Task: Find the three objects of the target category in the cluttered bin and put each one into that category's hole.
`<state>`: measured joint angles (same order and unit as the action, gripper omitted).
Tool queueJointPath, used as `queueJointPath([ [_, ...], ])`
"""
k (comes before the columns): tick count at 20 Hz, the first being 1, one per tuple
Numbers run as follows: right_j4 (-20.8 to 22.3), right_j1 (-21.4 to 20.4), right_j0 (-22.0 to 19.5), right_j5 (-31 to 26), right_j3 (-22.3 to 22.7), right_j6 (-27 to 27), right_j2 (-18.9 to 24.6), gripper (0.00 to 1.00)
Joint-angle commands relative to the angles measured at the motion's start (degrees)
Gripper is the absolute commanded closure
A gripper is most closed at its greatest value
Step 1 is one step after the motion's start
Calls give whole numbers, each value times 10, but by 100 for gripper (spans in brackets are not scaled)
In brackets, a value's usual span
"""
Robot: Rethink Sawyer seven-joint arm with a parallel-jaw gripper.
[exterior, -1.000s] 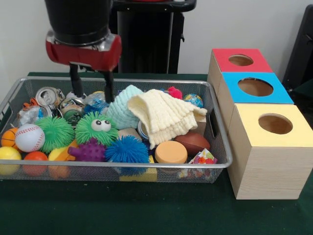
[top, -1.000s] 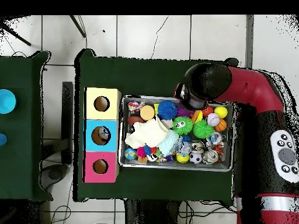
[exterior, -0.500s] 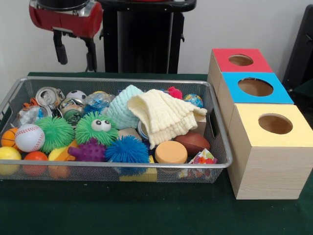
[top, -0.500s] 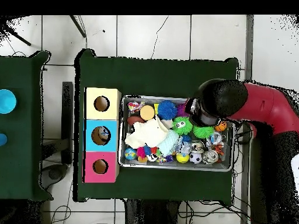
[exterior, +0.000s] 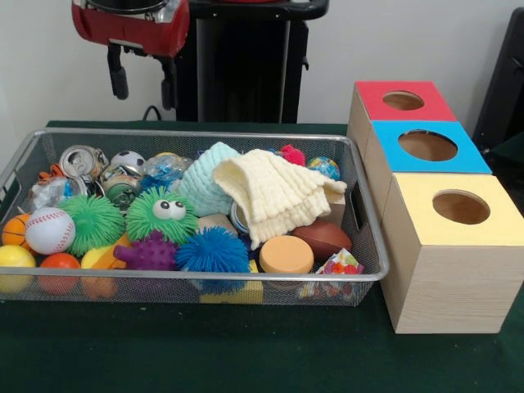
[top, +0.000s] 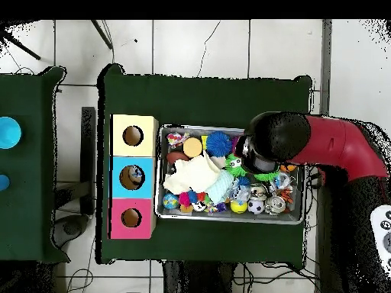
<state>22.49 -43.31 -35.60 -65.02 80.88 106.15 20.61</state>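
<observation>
Gripper (exterior: pixel 144 80): empty, fingers apart, raised above bin (exterior: pixel 246 135) at its far left end. Cans (exterior: pixel 79 159), balls and cloth (exterior: pixel 274 192) lie below in bin; holed boxes (exterior: pixel 427 146) well right.

a dark green cloth (exterior: pixel 246 352) covers the table, white wall (exterior: pixel 393 41) behind.

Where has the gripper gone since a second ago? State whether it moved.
Yes. In the front view the gripper has risen a little to hang clear above the wire bin's far rim, open and empty.
</observation>
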Motion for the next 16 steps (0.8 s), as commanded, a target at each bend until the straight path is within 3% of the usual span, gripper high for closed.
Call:
queueJointPath([
  [1, 31, 33, 0, 38, 53, -72, 15, 0],
  [9, 24, 74, -7, 18, 33, -94, 27, 0],
  [16, 23, 40, -8, 27, 66, -86, 21, 0],
])
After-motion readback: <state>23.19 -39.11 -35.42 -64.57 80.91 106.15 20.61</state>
